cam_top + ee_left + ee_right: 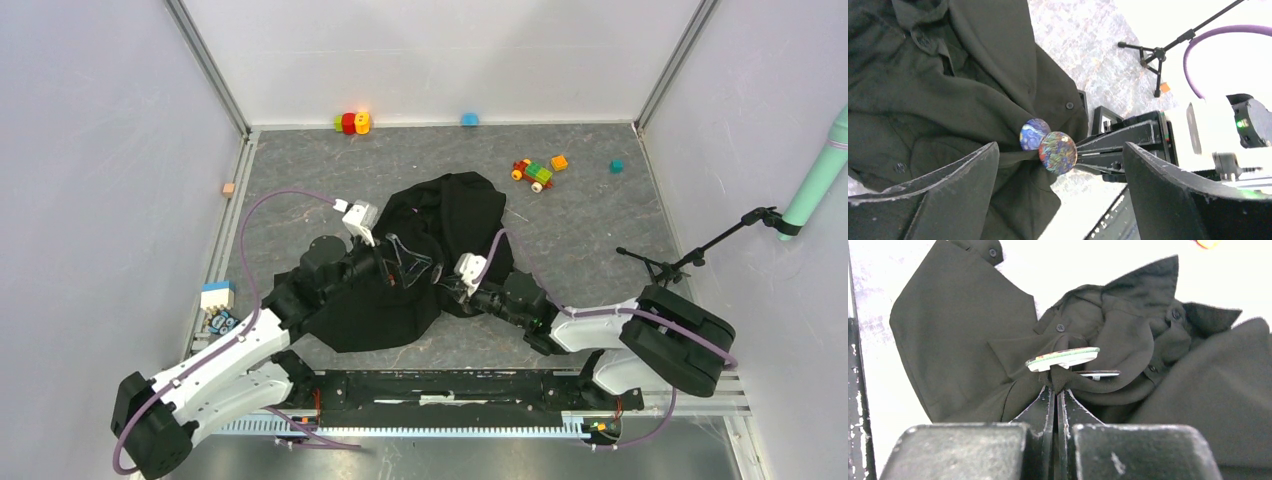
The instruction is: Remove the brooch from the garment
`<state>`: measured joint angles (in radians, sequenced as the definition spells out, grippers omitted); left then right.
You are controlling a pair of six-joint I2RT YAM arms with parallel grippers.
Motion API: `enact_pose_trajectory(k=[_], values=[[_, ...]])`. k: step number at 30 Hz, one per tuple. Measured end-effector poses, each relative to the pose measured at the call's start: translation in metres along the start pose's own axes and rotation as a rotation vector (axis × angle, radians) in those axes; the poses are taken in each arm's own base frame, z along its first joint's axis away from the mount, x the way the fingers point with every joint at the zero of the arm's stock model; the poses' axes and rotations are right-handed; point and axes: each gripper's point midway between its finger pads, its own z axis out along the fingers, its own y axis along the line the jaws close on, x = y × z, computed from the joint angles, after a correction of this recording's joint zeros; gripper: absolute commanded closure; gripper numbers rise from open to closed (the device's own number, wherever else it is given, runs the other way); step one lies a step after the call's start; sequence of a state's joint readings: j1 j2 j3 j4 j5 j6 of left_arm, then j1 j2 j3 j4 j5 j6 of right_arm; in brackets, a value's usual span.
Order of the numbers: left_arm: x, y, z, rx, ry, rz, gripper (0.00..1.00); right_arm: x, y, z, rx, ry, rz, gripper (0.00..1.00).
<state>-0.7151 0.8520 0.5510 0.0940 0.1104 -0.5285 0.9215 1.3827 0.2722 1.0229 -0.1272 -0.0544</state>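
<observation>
Right tool [1056,386] pinches garment [948,330] on mottled grey table [300,170] (pale walls [450,50] around).

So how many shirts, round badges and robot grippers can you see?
black shirt: 1
round badges: 2
grippers: 2, the left gripper and the right gripper
Total: 5

The top camera looks down from high on the near side of the large floppy black cloth garment [390,320]. Both wrist cameras face it closely from opposite sides, sharing its buttoned middle.
</observation>
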Motion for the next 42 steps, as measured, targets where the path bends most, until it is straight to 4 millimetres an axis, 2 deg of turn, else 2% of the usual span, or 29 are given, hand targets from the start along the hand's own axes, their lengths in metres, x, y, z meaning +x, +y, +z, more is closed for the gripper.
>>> enact_pose_trajectory(k=[5,10,16,18,30,33,35,42], values=[[0.003,-0.005,-0.002,-0.057,0.139,-0.054,0.23,-0.005,0.011,0.008,-0.002,0.022,-0.13,1.0],[-0.007,-0.007,0.012,-0.155,0.279,-0.069,0.39,-0.008,0.016,0.013,0.003,0.04,-0.196,1.0],[0.033,0.008,0.003,-0.262,0.442,-0.06,0.48,-0.011,0.02,0.016,0.016,0.051,-0.236,1.0],[0.039,0.008,0.0,-0.274,0.463,-0.052,0.51,-0.009,0.019,0.015,0.023,0.06,-0.244,1.0],[0.061,0.011,-0.001,-0.311,0.538,-0.023,0.46,-0.005,0.019,0.014,0.036,0.09,-0.266,1.0],[0.068,0.013,0.001,-0.322,0.559,-0.022,0.5,-0.005,0.019,0.014,0.036,0.093,-0.271,1.0],[0.07,0.015,0.003,-0.327,0.568,-0.022,0.56,-0.004,0.019,0.014,0.035,0.097,-0.273,1.0],[0.063,0.015,0.008,-0.342,0.541,-0.012,0.56,-0.001,0.02,0.014,0.031,0.11,-0.276,1.0]])
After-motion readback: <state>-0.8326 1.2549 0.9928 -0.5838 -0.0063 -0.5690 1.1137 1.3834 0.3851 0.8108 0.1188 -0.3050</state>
